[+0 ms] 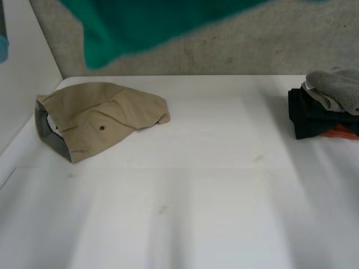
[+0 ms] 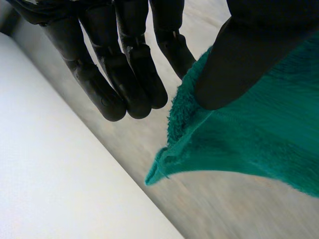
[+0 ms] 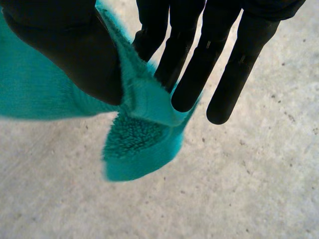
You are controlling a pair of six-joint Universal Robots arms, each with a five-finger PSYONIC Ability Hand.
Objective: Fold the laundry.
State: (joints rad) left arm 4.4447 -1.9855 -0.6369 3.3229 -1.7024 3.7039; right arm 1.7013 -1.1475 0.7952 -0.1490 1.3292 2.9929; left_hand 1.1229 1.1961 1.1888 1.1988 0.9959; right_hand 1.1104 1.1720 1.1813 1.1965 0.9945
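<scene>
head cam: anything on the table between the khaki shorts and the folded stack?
Nothing. In the head view the white table is bare between the shorts and the stack.

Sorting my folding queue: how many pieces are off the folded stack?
2. The teal towel, held up by the left hand and right hand; the khaki garment, crumpled on the table at left. The stack at right may hide more.

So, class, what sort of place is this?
Probably a laundry-folding workbench: a white table holds crumpled shorts and a stack of folded clothes, with a green towel held above it.
</scene>
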